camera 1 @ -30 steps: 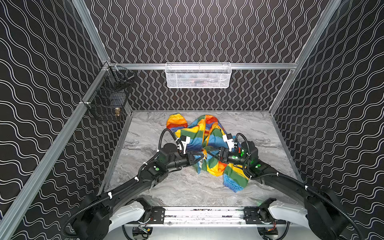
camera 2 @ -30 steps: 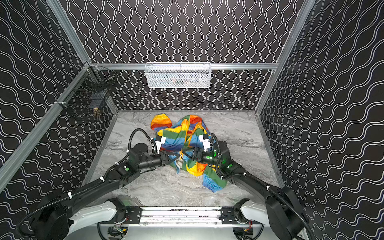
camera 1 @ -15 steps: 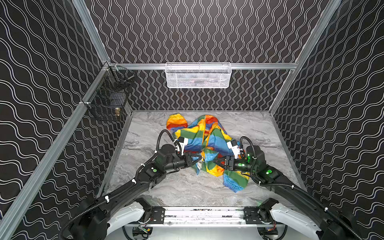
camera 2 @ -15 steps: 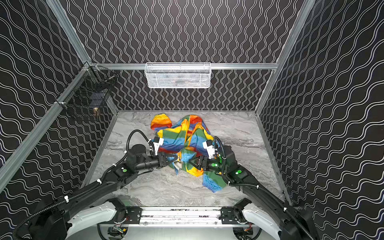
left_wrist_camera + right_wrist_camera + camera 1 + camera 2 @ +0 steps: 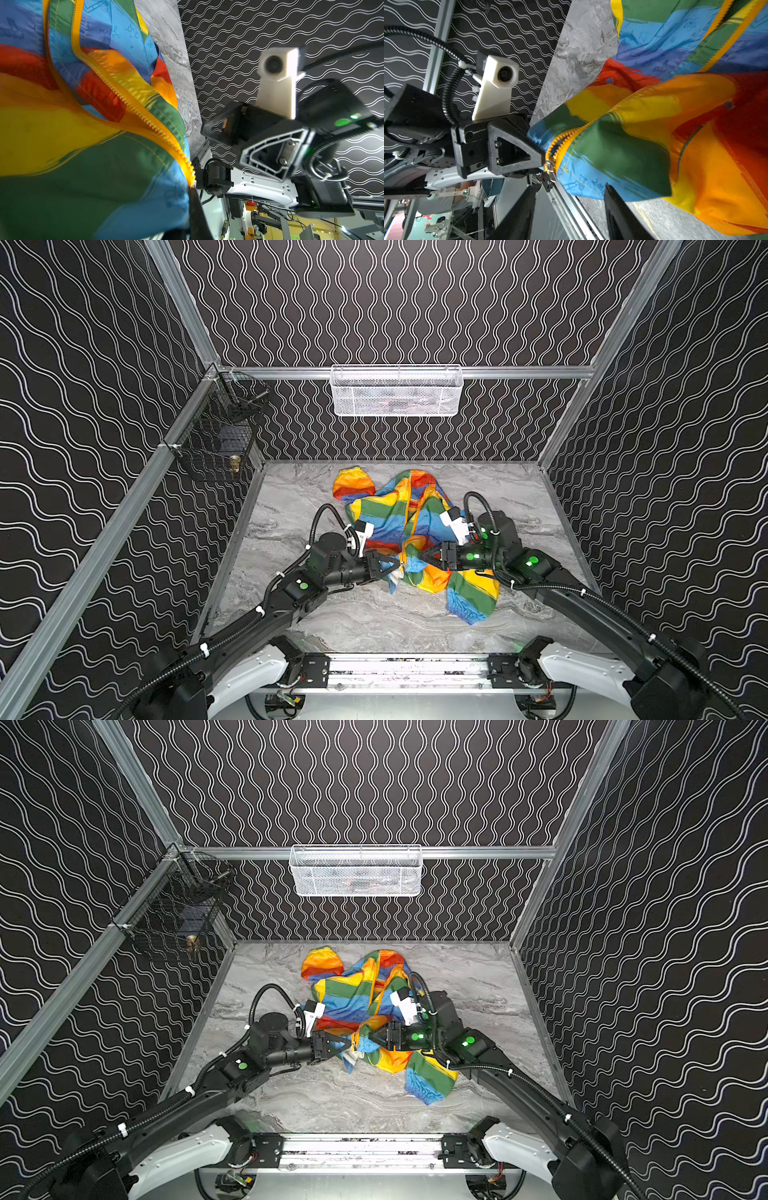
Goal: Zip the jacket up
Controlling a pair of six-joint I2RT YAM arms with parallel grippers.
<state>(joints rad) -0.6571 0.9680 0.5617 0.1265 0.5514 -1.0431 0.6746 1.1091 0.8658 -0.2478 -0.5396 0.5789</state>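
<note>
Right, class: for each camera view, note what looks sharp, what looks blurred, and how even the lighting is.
Both top views: even light, the jacket crisp. Left wrist view: zipper teeth sharp, the white camera housing beyond them blurred. Right wrist view: the zipper slider and the left claw sharp, the orange fabric smeared.
</note>
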